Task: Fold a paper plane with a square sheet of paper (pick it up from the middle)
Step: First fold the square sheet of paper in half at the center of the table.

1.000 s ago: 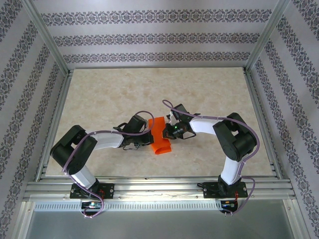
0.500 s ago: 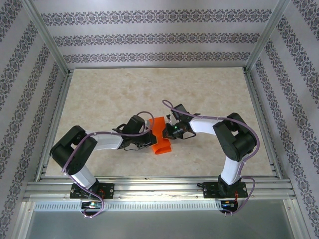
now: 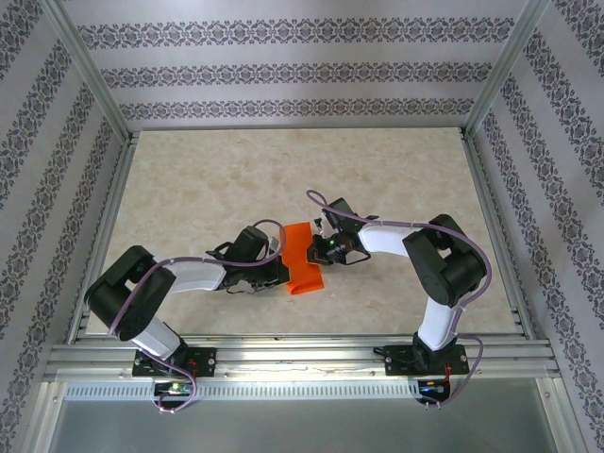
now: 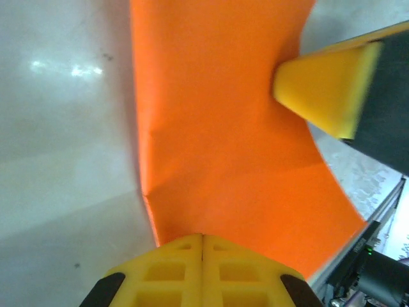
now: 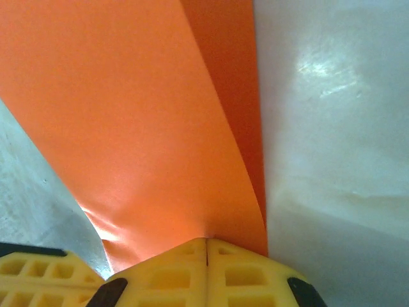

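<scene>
Desk: marbled top, framed on all sides. Wide stretch of surface between the paper and the far edge.
Paper: orange, folded to a strip, mid-desk toward the near edge.
Left gripper: clamped on the paper's left edge.
Right gripper: clamped on its right edge.

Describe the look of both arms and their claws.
The left arm and right arm have white tubular links, black joints and a thin purple cable looping along each. The left claw and right claw have yellow fingers with gridded recesses and black trim.
</scene>
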Available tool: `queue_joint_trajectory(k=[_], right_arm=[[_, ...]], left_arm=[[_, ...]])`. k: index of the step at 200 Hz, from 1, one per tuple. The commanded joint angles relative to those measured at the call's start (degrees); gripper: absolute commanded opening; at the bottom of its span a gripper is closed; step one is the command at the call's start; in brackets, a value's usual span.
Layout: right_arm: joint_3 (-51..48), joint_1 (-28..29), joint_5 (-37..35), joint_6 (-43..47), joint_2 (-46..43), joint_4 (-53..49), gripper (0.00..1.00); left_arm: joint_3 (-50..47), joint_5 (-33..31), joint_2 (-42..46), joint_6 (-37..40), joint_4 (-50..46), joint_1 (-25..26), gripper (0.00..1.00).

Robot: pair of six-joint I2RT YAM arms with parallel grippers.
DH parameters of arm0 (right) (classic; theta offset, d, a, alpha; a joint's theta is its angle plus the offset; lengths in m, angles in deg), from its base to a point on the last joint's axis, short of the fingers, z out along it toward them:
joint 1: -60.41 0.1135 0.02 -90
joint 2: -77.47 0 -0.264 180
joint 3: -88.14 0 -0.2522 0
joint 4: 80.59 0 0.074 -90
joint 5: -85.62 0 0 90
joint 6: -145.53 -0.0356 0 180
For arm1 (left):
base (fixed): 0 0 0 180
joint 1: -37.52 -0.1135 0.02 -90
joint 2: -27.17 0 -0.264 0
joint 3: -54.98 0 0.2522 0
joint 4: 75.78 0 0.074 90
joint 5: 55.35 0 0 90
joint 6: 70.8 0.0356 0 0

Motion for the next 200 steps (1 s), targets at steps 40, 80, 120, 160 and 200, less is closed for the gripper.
queue_joint_trajectory(k=[40, 80, 120, 160, 200], right_arm=[[-2.5, 0.23, -6.18, -0.25, 1.33, -5.75, 0.0], [-2.76, 0.23, -6.27, -0.34, 1.67, -5.62, 0.0], [-2.47, 0.19, -6.61, 0.1, 1.72, -6.29, 0.0], [-2.41, 0.25, -6.37, -0.01, 1.33, -6.39, 0.0], [-2.29, 0.24, -6.55, 0.01, 0.99, -6.73, 0.0]], left_arm=[[-0.56, 3.82, -2.78, -3.53, 7.9, 1.14, 0.05], [-5.76, 3.27, -4.83, -4.86, 11.06, 1.67, 0.04], [-7.67, 0.5, 1.15, -1.28, 2.49, 2.06, 0.04], [-4.36, 0.42, 6.22, -1.51, 0.86, 2.86, 0.05], [-1.35, 1.89, 2.66, -3.9, 6.44, 3.24, 0.06]])
